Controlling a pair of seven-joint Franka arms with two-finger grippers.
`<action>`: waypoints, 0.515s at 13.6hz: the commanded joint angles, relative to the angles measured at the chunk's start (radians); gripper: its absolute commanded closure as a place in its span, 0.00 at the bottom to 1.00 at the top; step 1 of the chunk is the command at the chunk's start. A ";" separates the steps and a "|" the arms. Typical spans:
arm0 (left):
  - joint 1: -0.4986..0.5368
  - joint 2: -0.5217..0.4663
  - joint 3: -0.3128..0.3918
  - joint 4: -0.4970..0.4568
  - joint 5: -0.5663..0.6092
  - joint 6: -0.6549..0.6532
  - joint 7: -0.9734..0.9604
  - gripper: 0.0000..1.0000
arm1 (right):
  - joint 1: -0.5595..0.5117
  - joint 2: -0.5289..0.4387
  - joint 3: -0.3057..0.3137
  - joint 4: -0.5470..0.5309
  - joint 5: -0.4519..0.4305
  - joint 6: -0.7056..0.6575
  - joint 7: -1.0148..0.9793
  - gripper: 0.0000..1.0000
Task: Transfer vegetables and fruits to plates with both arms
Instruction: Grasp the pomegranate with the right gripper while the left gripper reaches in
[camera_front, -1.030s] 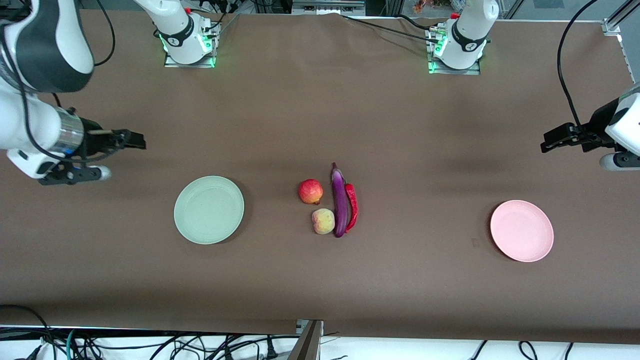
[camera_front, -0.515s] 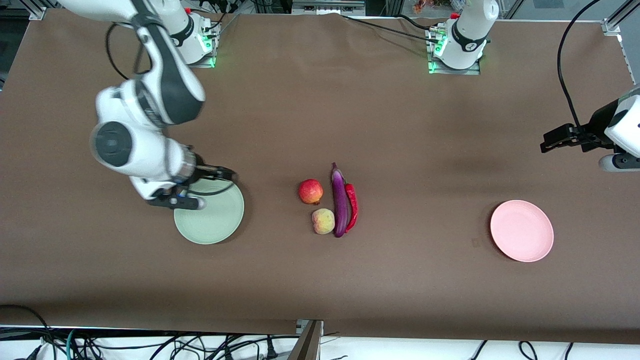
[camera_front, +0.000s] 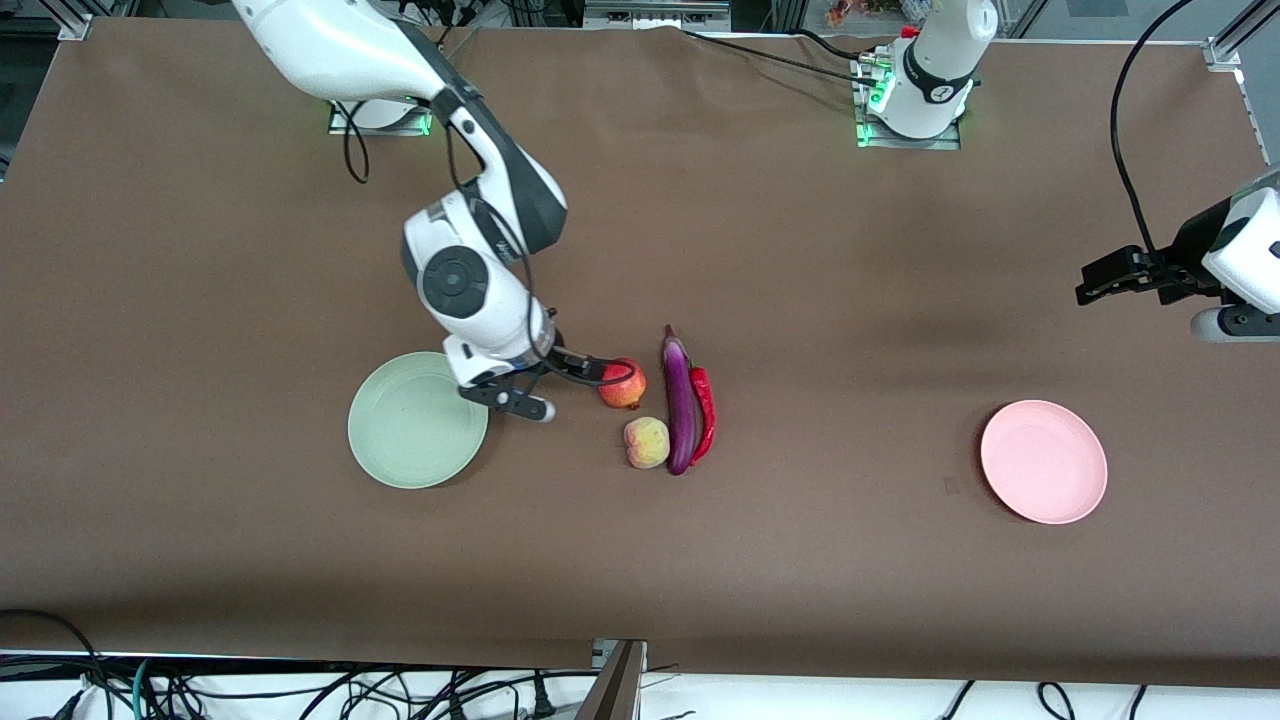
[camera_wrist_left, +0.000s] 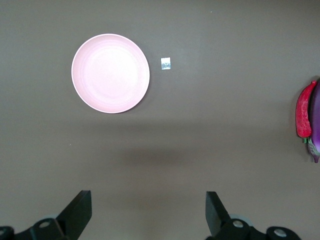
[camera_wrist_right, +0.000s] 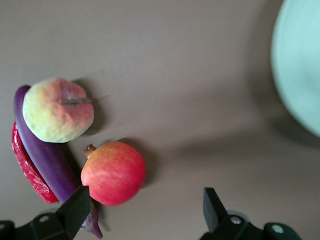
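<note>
Tabletop: right tool (camera_front: 606, 372) now over pomegranate (camera_front: 623, 385)

The table (camera_front: 800, 250) wears a matt brown covering, perhaps cloth or felt — faint creases show. Both plates, pale green (camera_front: 418, 420) and pink (camera_front: 1043, 461), look matt and smooth. The eggplant (camera_front: 680, 405) and chili pepper (camera_front: 705, 412) are glossy; the pomegranate (camera_wrist_right: 113, 173) has a soft sheen; the peach (camera_wrist_right: 58, 110) is duller. The arm (camera_front: 470, 280) shells are glossy white plastic.
</note>
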 joint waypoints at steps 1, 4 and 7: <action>-0.005 0.011 -0.003 0.033 -0.023 -0.015 0.007 0.00 | 0.029 0.048 -0.008 0.016 0.014 0.059 0.027 0.00; -0.008 0.011 -0.003 0.036 -0.159 0.013 0.013 0.00 | 0.066 0.086 -0.008 0.016 0.012 0.139 0.086 0.00; -0.005 0.031 -0.003 0.036 -0.150 0.013 0.015 0.00 | 0.071 0.106 -0.008 0.018 0.012 0.180 0.087 0.00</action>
